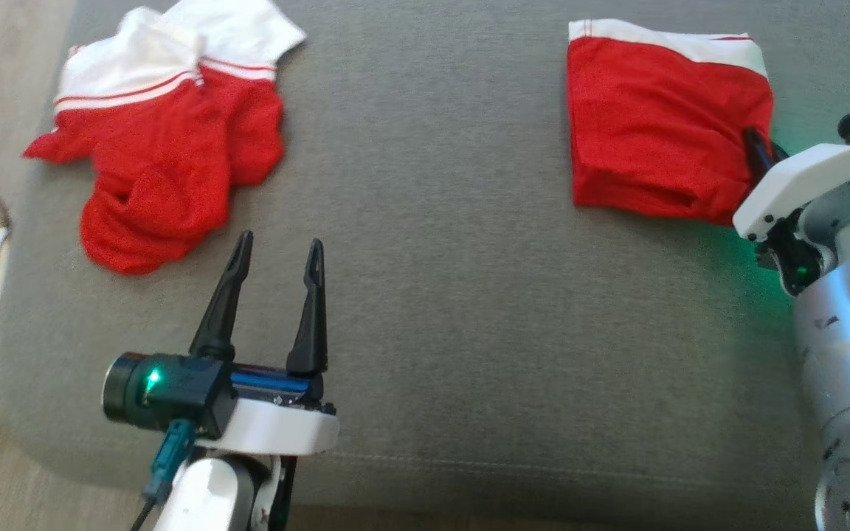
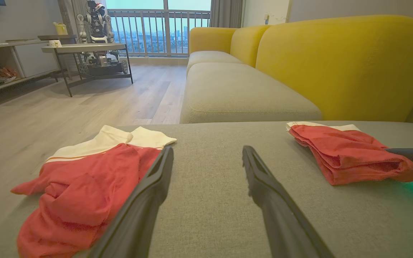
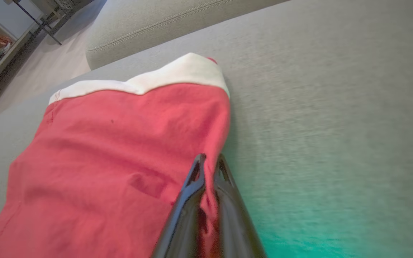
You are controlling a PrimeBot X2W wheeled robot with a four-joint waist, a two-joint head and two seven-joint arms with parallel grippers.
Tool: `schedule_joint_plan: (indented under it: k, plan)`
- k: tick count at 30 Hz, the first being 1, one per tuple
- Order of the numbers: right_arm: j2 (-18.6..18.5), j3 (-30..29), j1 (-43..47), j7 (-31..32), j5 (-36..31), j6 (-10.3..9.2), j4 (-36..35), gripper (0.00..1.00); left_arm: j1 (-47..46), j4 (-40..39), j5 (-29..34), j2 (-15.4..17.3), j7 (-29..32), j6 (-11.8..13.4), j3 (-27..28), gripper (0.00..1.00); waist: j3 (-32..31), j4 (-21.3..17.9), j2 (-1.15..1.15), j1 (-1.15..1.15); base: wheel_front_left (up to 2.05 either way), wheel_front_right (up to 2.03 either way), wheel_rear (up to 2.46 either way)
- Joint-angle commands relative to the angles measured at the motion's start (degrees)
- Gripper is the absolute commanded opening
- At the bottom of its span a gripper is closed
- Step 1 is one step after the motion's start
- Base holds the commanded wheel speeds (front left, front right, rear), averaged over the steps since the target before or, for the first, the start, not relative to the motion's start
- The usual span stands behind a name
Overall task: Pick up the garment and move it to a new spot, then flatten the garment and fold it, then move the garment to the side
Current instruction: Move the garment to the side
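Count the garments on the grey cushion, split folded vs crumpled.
folded garment: 1
crumpled garment: 1
Total: 2

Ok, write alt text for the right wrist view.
The right gripper is shut on the side edge of a folded red garment with a white band at its far end. The garment lies on a grey cushion, which has a green glow on it near the gripper.
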Motion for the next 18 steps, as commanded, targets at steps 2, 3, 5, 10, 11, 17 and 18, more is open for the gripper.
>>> schedule_joint_plan:
  k: [2,3,5,10,11,17,18]
  plan:
    - [-1.0,2.17,-0.51,-0.37,0.14,-0.02,-1.62,0.0,-1.06,-1.95,0.88,0.07,-0.29,-0.12,2.13,1.0,-0.5,-2.49,0.0,0.0,0.0,0.0,0.0]
    - [-1.35,3.11,-0.32,-0.2,0.47,-0.02,-1.92,0.0,-1.08,-2.05,1.08,0.08,-0.29,-0.26,2.25,1.0,-0.56,-3.32,0.0,0.0,0.0,0.0,0.0]
    - [-2.38,5.16,0.17,0.09,1.38,-0.02,-2.79,0.0,-1.2,-2.21,1.48,0.15,-0.29,-0.57,2.53,1.0,-0.65,-5.01,0.0,0.0,0.0,0.0,0.0]
    - [-5.68,11.93,2.34,-0.33,5.16,-0.02,-7.19,0.0,-1.28,-2.52,2.29,0.67,-0.29,-1.27,3.13,1.0,-0.9,-8.99,0.0,0.0,0.0,0.0,0.0]
    - [-6.42,13.29,2.85,-0.26,6.16,-0.02,-8.21,0.0,-1.22,-2.63,2.42,0.85,-0.29,-1.39,3.25,1.0,-0.92,-9.77,0.0,0.0,0.0,0.0,0.0]
    - [-11.67,20.32,5.65,-0.66,11.93,-0.02,-14.57,0.0,-1.14,-3.78,2.01,1.9,-0.29,-3.96,3.09,1.0,-0.4,-13.54,0.0,0.0,0.0,0.0,0.0]
    - [-12.61,21.14,5.93,-0.86,12.61,-0.02,-15.45,0.0,-1.18,-3.95,2.14,2.11,-0.29,-4.22,3.12,1.0,-0.19,-14.02,0.0,0.0,0.0,0.0,0.0]
